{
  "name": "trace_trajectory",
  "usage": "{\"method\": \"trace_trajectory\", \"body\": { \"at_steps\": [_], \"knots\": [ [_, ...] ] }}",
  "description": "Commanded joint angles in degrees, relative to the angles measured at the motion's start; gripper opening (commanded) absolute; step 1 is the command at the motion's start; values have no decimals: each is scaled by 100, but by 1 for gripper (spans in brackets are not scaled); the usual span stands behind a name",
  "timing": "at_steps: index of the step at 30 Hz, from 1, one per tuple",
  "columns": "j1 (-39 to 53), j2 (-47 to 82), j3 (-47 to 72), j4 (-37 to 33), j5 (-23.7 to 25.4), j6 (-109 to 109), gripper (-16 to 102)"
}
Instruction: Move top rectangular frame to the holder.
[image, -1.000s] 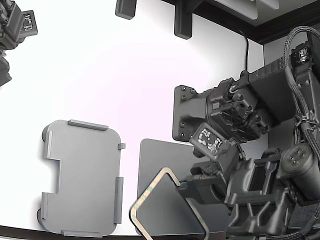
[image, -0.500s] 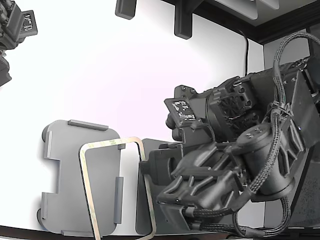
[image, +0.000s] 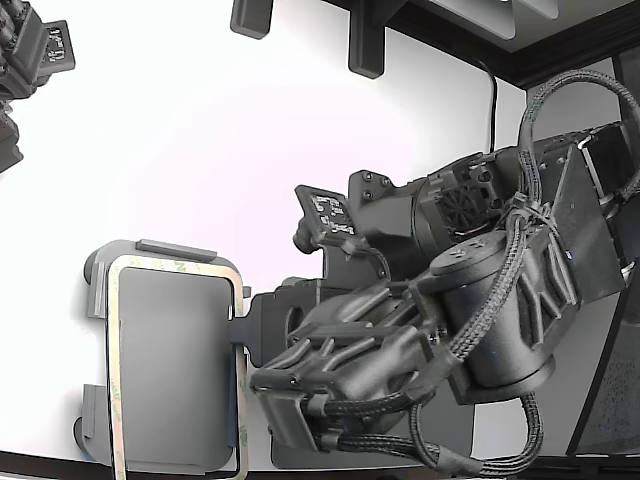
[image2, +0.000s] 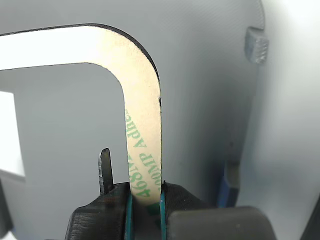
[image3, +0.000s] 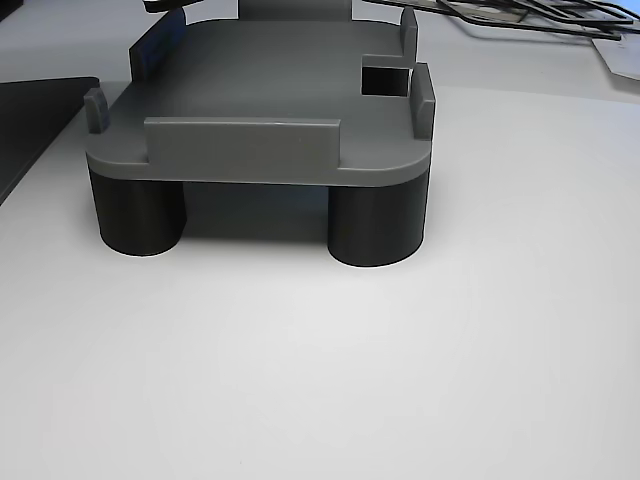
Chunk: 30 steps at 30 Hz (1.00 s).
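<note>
Gripper (image2: 145, 200) pinches the frame (image: 115, 350) by one edge, leaving its open middle free, and holds it flat over the tray (image: 170, 340) at the exterior view's left, lined up between the raised tabs.

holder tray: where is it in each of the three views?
Exterior view: holder at lower left, under the top rectangular frame.
Wrist view: holder fills the background behind the frame the gripper clamps.
Other view: holder at upper centre, on dark cylindrical feet.
Shared landmark: its raised edge tabs.
</note>
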Motion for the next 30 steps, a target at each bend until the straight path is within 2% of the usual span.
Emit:
{"method": "trace_trajectory", "body": {
  "at_steps": [1, 13, 30],
  "knots": [
    [-97, -26, -220, 53, 0, 0, -11],
    [-97, -404, -220, 53, -44, 501, -11],
    [-185, -299, 132, 62, -237, 501, -11]
  ]
}}
